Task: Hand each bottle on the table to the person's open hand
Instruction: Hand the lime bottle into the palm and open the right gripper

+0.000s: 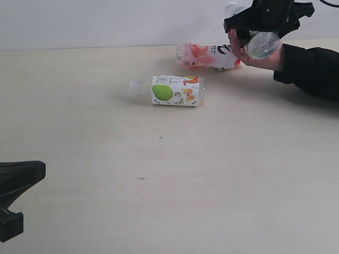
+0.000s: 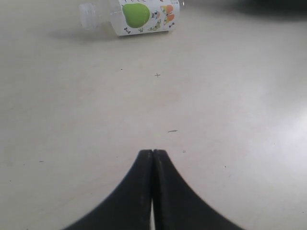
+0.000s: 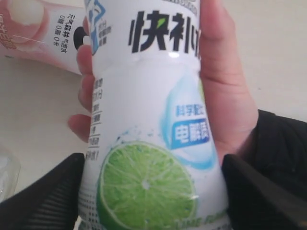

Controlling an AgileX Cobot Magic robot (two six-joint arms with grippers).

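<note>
My right gripper is shut on the lime-label bottle, held above the far right of the table. The person's open hand lies against this bottle, with fingers and thumb curling round it. On the table by the hand, the pink-white bottle lies on its side. Nearer the middle lies the green-apple bottle, cap to the left. My left gripper is shut and empty, well above the table at the near left. I see no blue-white bottle.
The person's black sleeve rests along the far right of the table. A clear object shows at the edge of the right wrist view; what it is cannot be told. A pale wall backs the table.
</note>
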